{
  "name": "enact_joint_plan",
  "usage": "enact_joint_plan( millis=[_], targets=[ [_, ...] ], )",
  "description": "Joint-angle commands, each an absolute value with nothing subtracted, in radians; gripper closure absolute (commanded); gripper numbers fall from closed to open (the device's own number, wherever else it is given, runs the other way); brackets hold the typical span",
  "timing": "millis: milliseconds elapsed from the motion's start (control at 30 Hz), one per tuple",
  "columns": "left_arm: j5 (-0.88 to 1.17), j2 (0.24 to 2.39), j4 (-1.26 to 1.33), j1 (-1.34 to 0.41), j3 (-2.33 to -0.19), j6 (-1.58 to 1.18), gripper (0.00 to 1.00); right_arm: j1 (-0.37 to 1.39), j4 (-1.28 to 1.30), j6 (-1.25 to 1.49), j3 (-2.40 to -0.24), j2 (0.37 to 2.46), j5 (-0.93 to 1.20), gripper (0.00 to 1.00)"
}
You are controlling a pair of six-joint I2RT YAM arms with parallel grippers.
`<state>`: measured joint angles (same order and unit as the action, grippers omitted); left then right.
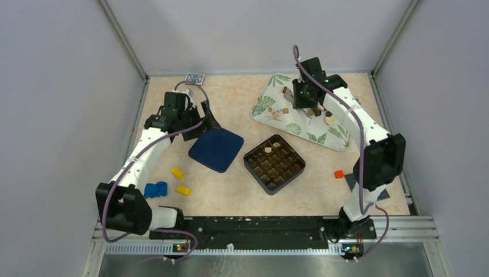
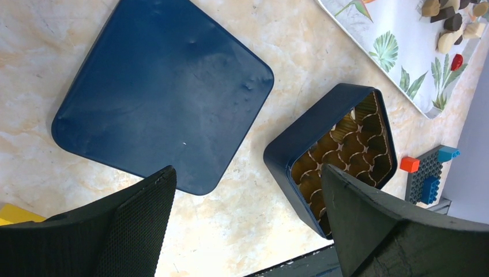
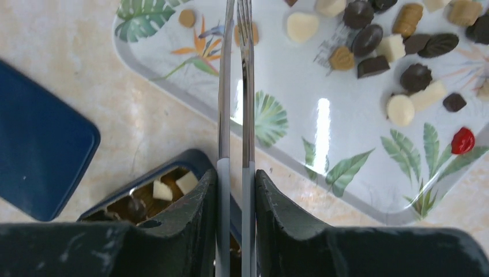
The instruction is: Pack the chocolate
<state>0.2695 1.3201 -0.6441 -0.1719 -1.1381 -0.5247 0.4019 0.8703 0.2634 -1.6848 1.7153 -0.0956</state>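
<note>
Two steel tweezer blades [image 3: 235, 86] sit clamped in my right pincer [image 3: 235, 187]; I should centre their tips over the round brown chocolate [image 3: 256, 34] at top centre, squeezing gently.

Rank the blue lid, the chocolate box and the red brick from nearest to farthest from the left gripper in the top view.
1. Blue lid, just beside the left gripper.
2. Chocolate box, mid-table.
3. Red brick, far right.

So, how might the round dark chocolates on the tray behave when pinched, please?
Probably slippery: the dark chocolates look domed and smooth, so thin metal tongs may squeeze them sideways. Likely light, sliding easily on the shiny tray.
</note>
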Motion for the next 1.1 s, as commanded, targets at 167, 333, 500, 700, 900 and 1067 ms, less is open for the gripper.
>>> enact_joint_plan(
  millis=[167,333,500,700,900,1067],
  targets=[
    [0.28,1.29,-0.64,-0.167,-1.134,-0.512,0.01,0.366,0.813,0.236,-1.976,1.952,-0.206,0.67],
    [0.277,1.279,-0.647,-0.166,-1.116,-0.511,0.01,0.365,0.803,0.233,-2.052,2.045,-0.233,0.66],
    [0.271,1.272,-0.65,-0.166,-1.097,-0.507,0.01,0.365,0.84,0.217,-2.184,2.153,-0.224,0.64],
    [0.257,1.284,-0.663,-0.166,-1.107,-0.505,0.01,0.368,0.896,0.21,-2.307,2.26,-0.224,0.59],
    [0.242,1.294,-0.669,-0.166,-1.106,-0.504,0.01,0.378,0.861,0.207,-2.236,2.256,-0.258,0.58],
    [0.218,1.301,-0.68,-0.166,-1.117,-0.5,0.01,0.385,0.848,0.206,-2.22,2.258,-0.238,0.63]
  ],
)
